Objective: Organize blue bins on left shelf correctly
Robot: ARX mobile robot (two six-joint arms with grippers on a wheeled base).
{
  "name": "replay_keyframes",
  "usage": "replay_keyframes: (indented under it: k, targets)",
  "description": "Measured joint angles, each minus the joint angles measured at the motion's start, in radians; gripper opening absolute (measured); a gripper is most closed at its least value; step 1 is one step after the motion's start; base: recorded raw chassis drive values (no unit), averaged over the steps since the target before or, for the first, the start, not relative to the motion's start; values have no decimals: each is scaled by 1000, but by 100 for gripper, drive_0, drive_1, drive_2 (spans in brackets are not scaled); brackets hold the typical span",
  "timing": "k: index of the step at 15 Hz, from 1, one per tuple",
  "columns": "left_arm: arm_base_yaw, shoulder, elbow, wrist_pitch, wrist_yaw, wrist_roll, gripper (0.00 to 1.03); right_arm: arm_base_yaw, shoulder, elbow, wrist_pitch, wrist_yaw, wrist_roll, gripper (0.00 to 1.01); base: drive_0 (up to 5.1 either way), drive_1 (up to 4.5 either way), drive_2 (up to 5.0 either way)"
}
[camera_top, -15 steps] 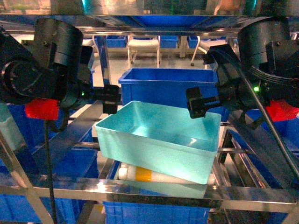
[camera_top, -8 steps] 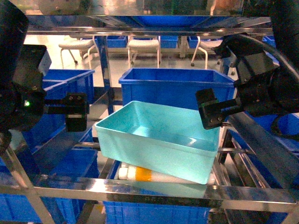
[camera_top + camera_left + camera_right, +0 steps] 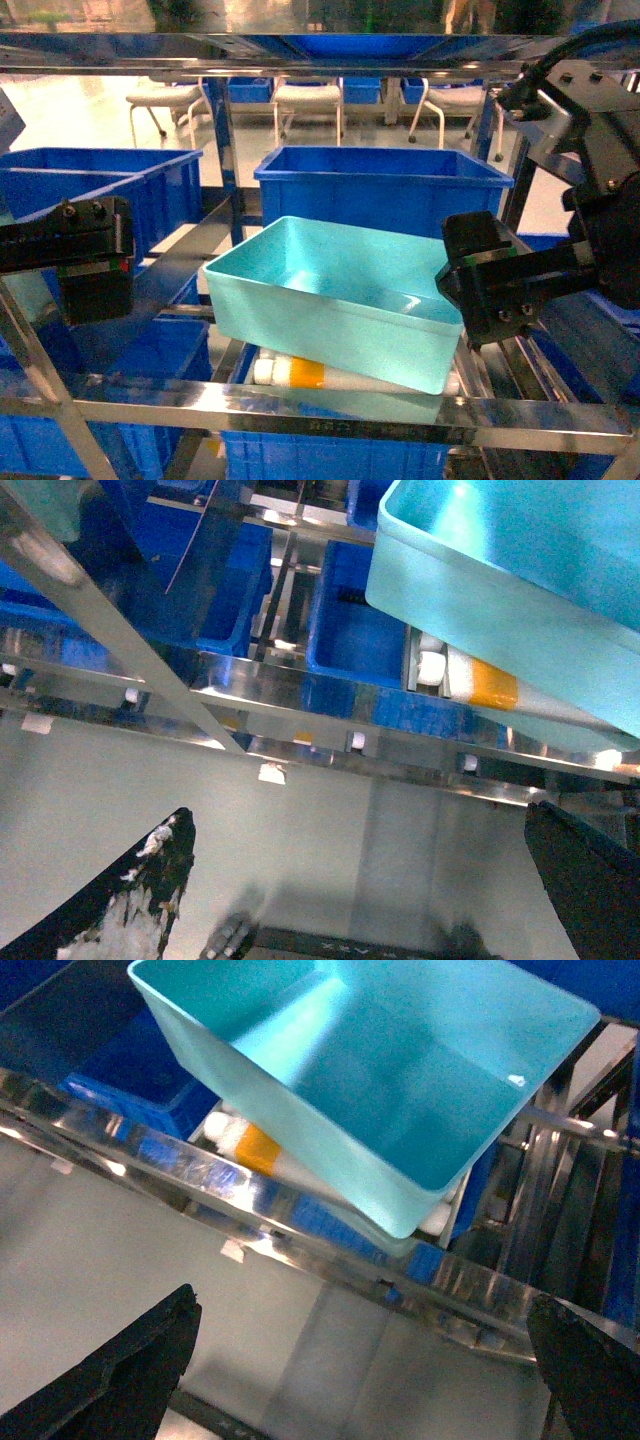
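Note:
The light turquoise blue bin (image 3: pixel 340 300) lies empty and tilted on the shelf (image 3: pixel 300 405), its front resting on the white-and-orange roller (image 3: pixel 300 373). My left gripper (image 3: pixel 95 265) hangs left of the bin, well apart from it. To the bin's right, my right gripper (image 3: pixel 495 290) sits close to its right corner without holding it. In the left wrist view the bin (image 3: pixel 520 590) is at upper right and the left gripper (image 3: pixel 360 820) is open over bare floor. In the right wrist view the right gripper (image 3: pixel 365 1305) is open below the bin (image 3: pixel 380 1070) and the shelf bar (image 3: pixel 300 1210).
A dark blue ribbed crate (image 3: pixel 380 185) stands right behind the bin, another (image 3: pixel 90 190) to the left, and more (image 3: pixel 330 455) on the level below. Steel rails (image 3: pixel 520 370) slant along the bin's right side. White chairs (image 3: pixel 305 100) stand far behind.
Both arms have pulled back from the bin's far corners toward the camera, the left going left and up, the right going right and up. The bin has not moved.

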Motion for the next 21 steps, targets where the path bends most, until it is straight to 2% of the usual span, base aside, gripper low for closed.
replay_keyframes:
  k: [1, 3, 4, 5, 6, 7, 8, 10, 11, 12, 13, 14, 15, 16, 17, 21]
  targets:
    - [-5, -24, -6, 8, -12, -6, 98, 0, -49, -17, -35, -37, 36, 98, 0, 0, 0]
    - [-6, -26, -8, 25, -14, -7, 98, 1, -92, -21, -27, -59, 66, 98, 0, 0, 0]
    - [4, -23, -148, 451, -26, 83, 87, 2, -87, -22, -17, -55, 70, 98, 0, 0, 0]
    - [34, -44, -338, 788, -6, 212, 72, 25, -68, -161, 412, 167, 29, 85, 0, 0, 0]
    - [58, -87, -458, 999, 10, 285, 60, 9, -84, -313, 669, 318, -4, 72, 0, 0, 0]
    - [92, -157, -489, 1163, 29, 325, 45, -43, -142, -442, 873, 366, -14, 57, 0, 0, 0]
    - [108, -228, -502, 1188, 50, 341, 32, -82, -222, -486, 981, 355, -21, 45, 0, 0, 0]
    - [134, -297, -589, 1126, 94, 357, 7, -125, -333, -568, 973, 294, -28, 19, 0, 0, 0]
    - [153, -341, -615, 1102, 102, 359, 2, -148, -358, -614, 949, 275, -29, 8, 0, 0, 0]
    - [170, -401, -627, 1085, 113, 360, 2, -171, -406, -649, 929, 253, -32, 2, 0, 0, 0]
    - [178, -427, -655, 1122, 129, 360, 2, -193, -477, -670, 914, 231, -32, 2, 0, 0, 0]
    - [180, -424, -662, 1138, 131, 360, 2, -196, -486, -673, 911, 226, -33, 2, 0, 0, 0]
    - [191, -447, -686, 1112, 146, 360, 2, -213, -532, -692, 887, 212, -32, 2, 0, 0, 0]
    - [253, -483, -715, 1051, 212, 361, 2, -227, -557, -720, 895, 198, -32, 2, 0, 0, 0]
    - [275, -540, -722, 1017, 212, 361, 2, -245, -560, -760, 912, 187, -33, 2, 0, 0, 0]
    - [272, -665, -724, 924, 220, 361, 2, -272, -679, -790, 821, 145, -33, 2, 0, 0, 0]
